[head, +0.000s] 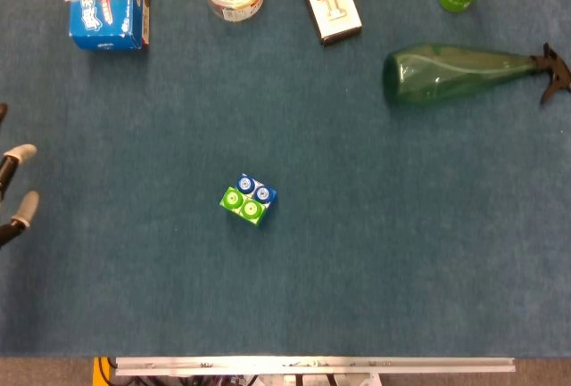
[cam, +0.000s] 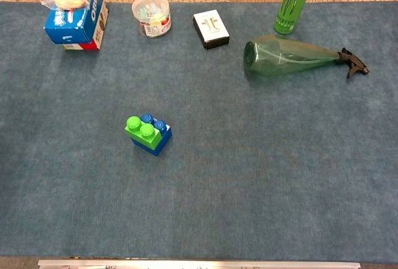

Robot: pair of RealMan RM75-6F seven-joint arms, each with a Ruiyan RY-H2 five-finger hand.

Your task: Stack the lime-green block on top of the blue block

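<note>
The small lime-green plastic block [cam: 141,131] with two round studs sits on the near half of the slightly larger blue plastic block [cam: 158,136], whose two far studs show behind it, left of centre on the blue carpeted table [cam: 261,176]. Only fingertips of the left hand [head: 16,192] show at the head view's left edge, spread apart and holding nothing. A clear round tub [cam: 152,15] holds small colourful items.

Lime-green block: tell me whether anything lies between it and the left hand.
Nothing visible does. The lime-green block already sits on the blue block; only bare blue carpet separates it from the left hand, whose fingertips alone show at the head view's left edge.
</note>
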